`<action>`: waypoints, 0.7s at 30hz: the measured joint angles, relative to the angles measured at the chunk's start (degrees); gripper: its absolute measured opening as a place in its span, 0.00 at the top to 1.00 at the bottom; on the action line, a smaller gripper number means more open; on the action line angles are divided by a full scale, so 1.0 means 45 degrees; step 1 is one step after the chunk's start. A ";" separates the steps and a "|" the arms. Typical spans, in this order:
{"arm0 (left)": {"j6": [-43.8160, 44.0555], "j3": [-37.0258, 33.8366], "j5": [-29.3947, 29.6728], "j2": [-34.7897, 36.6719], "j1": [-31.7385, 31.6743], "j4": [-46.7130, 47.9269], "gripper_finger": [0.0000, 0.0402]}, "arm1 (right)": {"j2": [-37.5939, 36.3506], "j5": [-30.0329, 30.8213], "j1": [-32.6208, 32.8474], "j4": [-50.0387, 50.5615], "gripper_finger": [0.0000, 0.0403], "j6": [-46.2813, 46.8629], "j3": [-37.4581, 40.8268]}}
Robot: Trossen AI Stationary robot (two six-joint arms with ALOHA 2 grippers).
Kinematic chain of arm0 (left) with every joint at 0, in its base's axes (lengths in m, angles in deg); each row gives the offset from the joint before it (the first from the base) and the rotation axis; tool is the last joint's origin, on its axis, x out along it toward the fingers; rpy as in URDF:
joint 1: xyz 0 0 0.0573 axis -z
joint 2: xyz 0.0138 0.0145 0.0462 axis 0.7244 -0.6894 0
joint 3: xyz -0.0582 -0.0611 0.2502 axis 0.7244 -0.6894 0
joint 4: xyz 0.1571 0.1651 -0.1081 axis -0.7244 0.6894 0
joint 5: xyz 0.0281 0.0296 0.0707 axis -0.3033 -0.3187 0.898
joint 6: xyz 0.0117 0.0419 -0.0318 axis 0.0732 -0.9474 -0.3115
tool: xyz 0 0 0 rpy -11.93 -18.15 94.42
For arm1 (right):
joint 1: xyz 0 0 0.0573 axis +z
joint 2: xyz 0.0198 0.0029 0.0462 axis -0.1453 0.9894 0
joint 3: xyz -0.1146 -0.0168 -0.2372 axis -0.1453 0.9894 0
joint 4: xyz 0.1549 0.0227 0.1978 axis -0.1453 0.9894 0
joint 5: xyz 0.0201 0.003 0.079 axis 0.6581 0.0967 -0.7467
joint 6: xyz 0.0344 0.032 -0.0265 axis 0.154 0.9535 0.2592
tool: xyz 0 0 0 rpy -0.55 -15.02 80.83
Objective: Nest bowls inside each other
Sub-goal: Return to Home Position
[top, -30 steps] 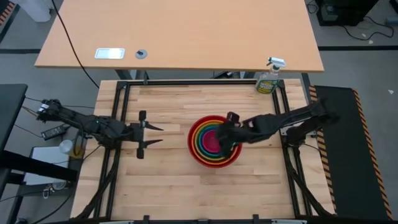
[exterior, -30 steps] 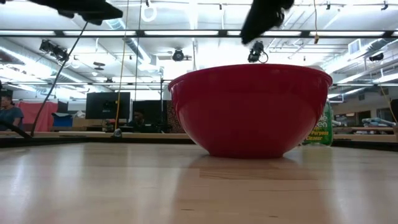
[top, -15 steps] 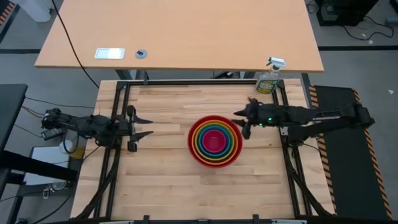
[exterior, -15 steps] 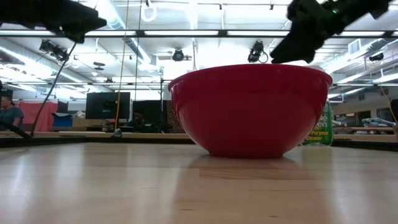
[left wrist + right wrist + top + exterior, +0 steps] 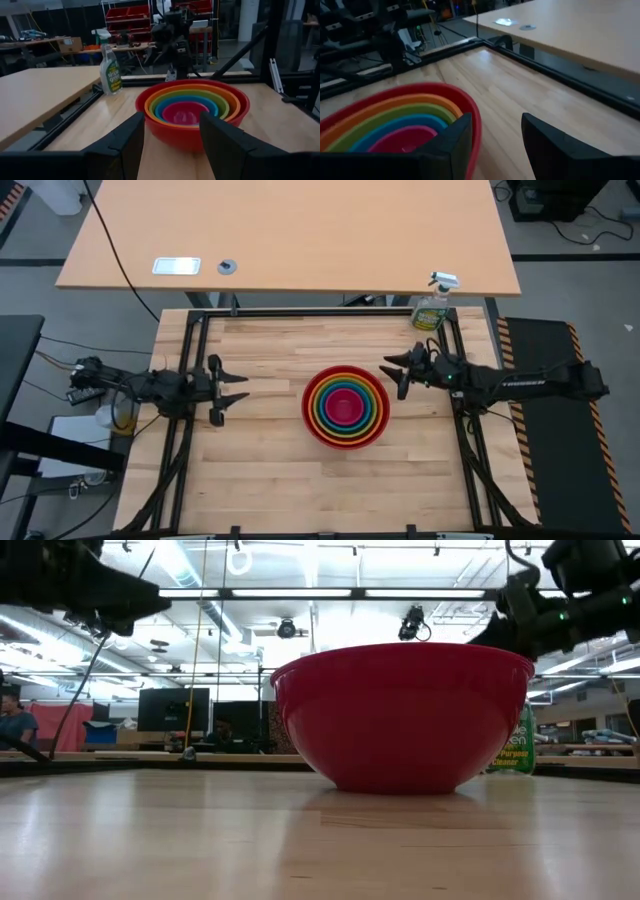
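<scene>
Bowls (image 5: 345, 406), glossy round plastic, nest red-to-pink; spread left hand (image 5: 240, 387) at nine o'clock, spread right hand (image 5: 392, 376) at two.

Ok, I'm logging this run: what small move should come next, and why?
Probably draw the right claw farther out toward its side of the table. All five bowls sit nested, the pink bowl innermost in the red bowl, and both claws are open and empty; the right one hangs close beside the red rim, the left claw well clear.
</scene>
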 joint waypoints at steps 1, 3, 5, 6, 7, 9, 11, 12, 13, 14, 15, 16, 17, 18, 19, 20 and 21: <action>0.0024 -0.0197 0.0005 -0.0003 0.0000 -0.0173 0.52 | -0.0002 -0.0011 -0.0048 -0.0095 0.56 0.0056 0.0192; 0.0135 -0.0575 0.0008 -0.0004 0.0000 -0.0439 0.52 | 0.0008 -0.0039 -0.0090 -0.0427 0.56 0.0070 0.0592; 0.0265 -0.0743 0.0169 -0.0004 0.0000 -0.0377 0.52 | -0.0032 -0.0177 -0.0115 -0.0787 0.56 0.0074 0.0941; 0.0320 -0.0778 0.0269 -0.0004 0.0000 -0.0287 0.52 | -0.0105 -0.0215 -0.0125 -0.0815 0.56 0.0073 0.1045; 0.0360 -0.0778 0.0392 -0.0002 0.0000 -0.0163 0.52 | -0.0242 -0.0217 -0.0120 -0.0753 0.56 0.0073 0.1135; 0.0371 -0.0778 0.0476 0.0011 0.0000 -0.0095 0.52 | -0.0609 -0.0215 -0.0142 -0.0644 0.56 0.0055 0.1288; 0.0320 -0.0778 0.0476 0.0198 0.0000 -0.0044 0.52 | -0.1147 -0.0199 -0.0223 -0.0642 0.56 0.0037 0.1487; 0.0273 -0.0778 0.0479 0.0322 0.0000 0.0054 0.52 | -0.1436 -0.0186 -0.0275 -0.0648 0.56 0.0032 0.1564; 0.0224 -0.0778 0.0481 0.0505 0.0000 0.0168 0.52 | -0.1784 -0.0195 -0.0334 -0.0535 0.56 0.0014 0.1656; 0.0177 -0.0778 0.0485 0.0697 0.0000 0.0337 0.52 | -0.2126 -0.0209 -0.0382 -0.0327 0.56 0.0012 0.1721; 0.0145 -0.0778 0.0536 0.0922 0.0000 0.0513 0.52 | -0.2463 -0.0210 -0.0419 -0.0071 0.56 0.0038 0.1754; 0.0142 -0.0778 0.0634 0.1167 0.0000 0.0723 0.52 | -0.2798 -0.0209 -0.0450 0.0243 0.56 0.0068 0.1766; 0.0153 -0.0778 0.0794 0.1413 0.0000 0.0997 0.52 | -0.3102 -0.0205 -0.0476 0.0537 0.56 0.0071 0.1777; 0.0162 -0.0778 0.0907 0.1654 0.0000 0.1291 0.52 | -0.3375 -0.0205 -0.0489 0.0789 0.56 0.0071 0.1777; 0.0190 -0.0778 0.0922 0.1895 0.0000 0.1561 0.52 | -0.3632 -0.0207 -0.0489 0.1009 0.56 0.0071 0.1777; 0.0258 -0.0778 0.0940 0.2123 0.0000 0.1867 0.52 | -0.3891 -0.0210 -0.0489 0.1222 0.56 0.0064 0.1777; 0.0309 -0.0778 0.0947 0.2345 0.0000 0.2092 0.52 | -0.4142 -0.0210 -0.0489 0.1430 0.56 0.0027 0.1777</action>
